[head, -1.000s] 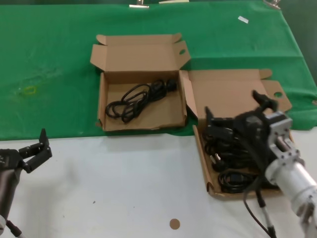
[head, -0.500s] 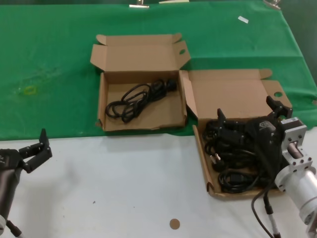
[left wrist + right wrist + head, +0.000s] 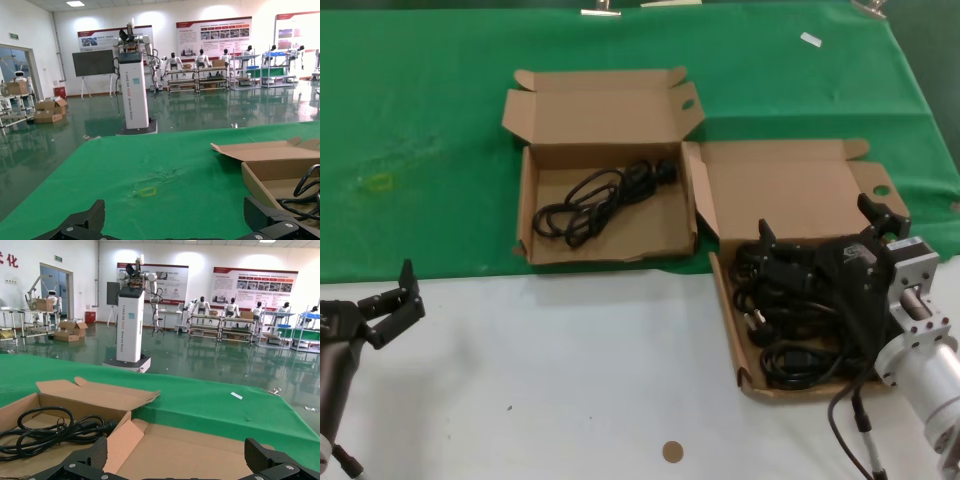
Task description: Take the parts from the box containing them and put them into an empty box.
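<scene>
The box containing the parts [image 3: 726, 312] lies at the right, lid [image 3: 780, 188] folded back, with several black power cords [image 3: 792, 362] piled inside. My right gripper [image 3: 818, 222] hovers open just above that pile, holding nothing; in the right wrist view the right gripper [image 3: 178, 460] looks over the lid [image 3: 190, 450]. The other box [image 3: 527, 215] sits farther back and left with one coiled cord [image 3: 595, 200] on its floor, also seen as the cord [image 3: 47, 432]. My left gripper [image 3: 405, 295] is parked open at the near left.
Both boxes rest at the boundary of a green cloth [image 3: 420, 120] and the white tabletop [image 3: 570, 380]. A small brown disc [image 3: 672, 451] lies near the front edge. My own black cable [image 3: 848, 420] hangs beside the right arm.
The right gripper shifted right and slightly nearer over the cord pile during the first half second, then held still. The left arm and both boxes have not moved.
</scene>
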Controlling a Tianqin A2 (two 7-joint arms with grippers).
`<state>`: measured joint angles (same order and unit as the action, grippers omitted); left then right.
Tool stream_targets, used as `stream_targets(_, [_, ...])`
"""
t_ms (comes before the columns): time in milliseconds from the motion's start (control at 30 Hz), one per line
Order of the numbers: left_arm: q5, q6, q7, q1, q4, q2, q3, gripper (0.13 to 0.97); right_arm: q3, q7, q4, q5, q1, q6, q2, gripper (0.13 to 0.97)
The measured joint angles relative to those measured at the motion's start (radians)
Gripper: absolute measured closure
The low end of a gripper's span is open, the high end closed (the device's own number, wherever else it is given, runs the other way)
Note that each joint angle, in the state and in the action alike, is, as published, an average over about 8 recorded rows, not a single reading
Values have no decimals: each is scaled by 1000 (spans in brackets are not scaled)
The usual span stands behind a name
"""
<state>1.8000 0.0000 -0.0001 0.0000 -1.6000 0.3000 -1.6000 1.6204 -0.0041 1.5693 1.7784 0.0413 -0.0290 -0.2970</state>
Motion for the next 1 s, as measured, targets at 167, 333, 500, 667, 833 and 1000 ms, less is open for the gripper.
stream_targets(167, [0,0,0,0,0,0,0,132,0,0,0,0,0,0,0,129])
stream_targets(333, [0,0,0,0,0,0,0,132,0,0,0,0,0,0,0,129])
stream_targets(500, [0,0,0,0,0,0,0,132,0,0,0,0,0,0,0,129])
stream_targets(667, [0,0,0,0,0,0,0,132,0,0,0,0,0,0,0,129])
stream_targets(833, [0,0,0,0,0,0,0,132,0,0,0,0,0,0,0,129])
stream_targets(1000, [0,0,0,0,0,0,0,132,0,0,0,0,0,0,0,129])
